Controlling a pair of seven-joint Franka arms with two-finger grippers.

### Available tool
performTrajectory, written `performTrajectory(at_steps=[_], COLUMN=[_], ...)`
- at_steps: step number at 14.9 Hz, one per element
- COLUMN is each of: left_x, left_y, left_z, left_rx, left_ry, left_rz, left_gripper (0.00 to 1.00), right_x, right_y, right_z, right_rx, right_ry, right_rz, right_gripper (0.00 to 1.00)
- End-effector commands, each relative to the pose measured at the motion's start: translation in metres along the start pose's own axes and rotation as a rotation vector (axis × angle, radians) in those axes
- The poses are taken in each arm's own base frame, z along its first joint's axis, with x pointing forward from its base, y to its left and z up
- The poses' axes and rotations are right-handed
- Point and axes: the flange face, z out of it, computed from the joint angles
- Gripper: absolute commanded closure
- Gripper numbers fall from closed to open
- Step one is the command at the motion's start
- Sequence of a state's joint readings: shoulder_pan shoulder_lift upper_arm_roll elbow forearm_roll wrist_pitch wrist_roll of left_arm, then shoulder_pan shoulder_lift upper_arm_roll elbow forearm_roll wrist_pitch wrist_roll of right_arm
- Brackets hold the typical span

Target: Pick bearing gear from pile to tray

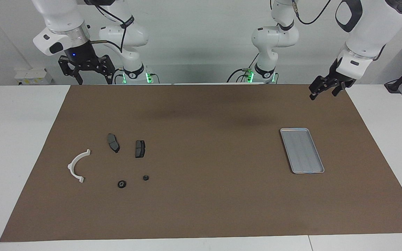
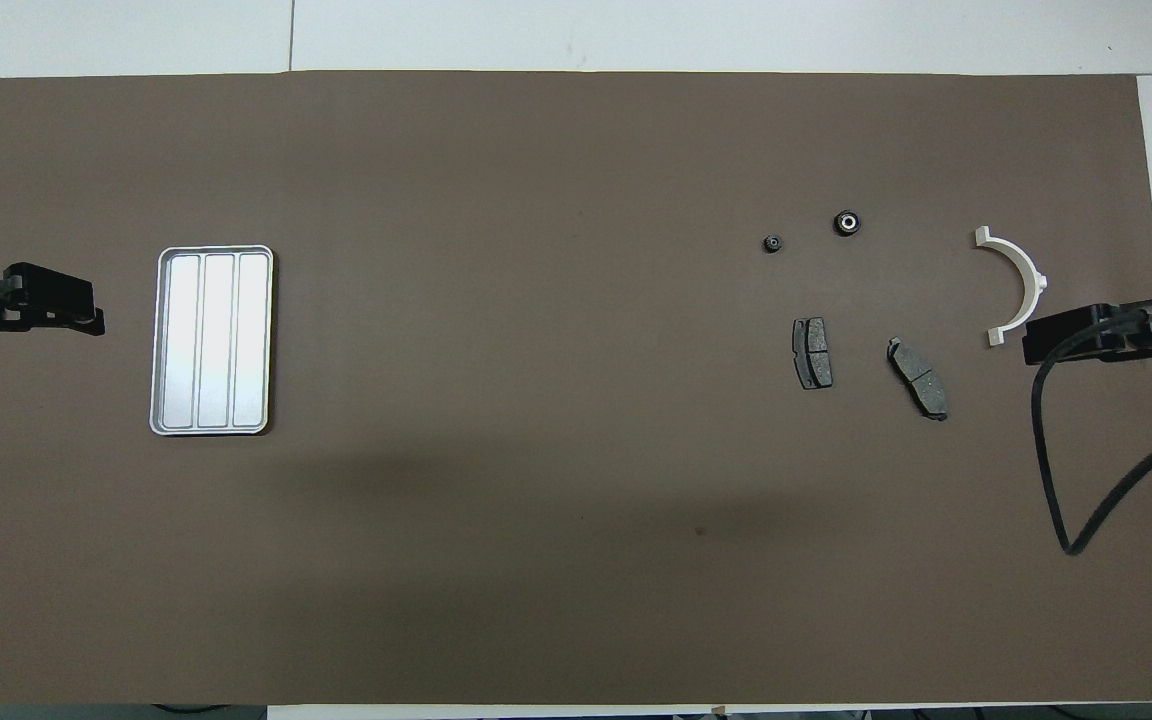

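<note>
The pile lies on the brown mat toward the right arm's end: a white curved bracket [image 1: 77, 165] [image 2: 1021, 285], two dark grey brake pads [image 1: 113, 142] [image 1: 140, 148] and two small black round pieces [image 1: 121, 183] [image 1: 146, 177]. The bigger round piece [image 2: 846, 222] has a pale centre; the smaller one [image 2: 772, 243] lies beside it. The silver tray [image 1: 302, 150] [image 2: 212, 340] lies empty toward the left arm's end. My right gripper [image 1: 95, 82] [image 2: 1031, 345] hangs open and empty, high over the mat's edge by its base. My left gripper [image 1: 323, 94] [image 2: 96, 320] hangs open and empty, raised, apart from the tray.
The brown mat [image 1: 204, 195] covers most of the white table [image 1: 19, 139]. A black cable [image 2: 1056, 470] loops from the right arm over the mat's end. Both arm bases stand at the robots' edge.
</note>
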State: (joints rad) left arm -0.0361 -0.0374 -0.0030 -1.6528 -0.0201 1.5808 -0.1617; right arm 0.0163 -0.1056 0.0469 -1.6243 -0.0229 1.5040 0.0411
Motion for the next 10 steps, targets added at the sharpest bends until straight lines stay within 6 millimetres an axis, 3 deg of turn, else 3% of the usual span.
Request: performTrajectory(at_steps=[1, 10], left_x=[-0.003, -0.003], left_y=[0.001, 0.001], left_z=[-0.001, -0.002], left_rx=[0.009, 0.009], left_ry=[-0.007, -0.006], left_rz=[0.003, 0.003], left_gripper=[0.00, 0.00], right_x=[-0.002, -0.009], right_y=[-0.002, -0.007], right_z=[-0.004, -0.015], right_rx=[0.020, 0.016], right_ry=[0.000, 0.024], right_rz=[-0.019, -0.041], right_gripper=[0.00, 0.00])
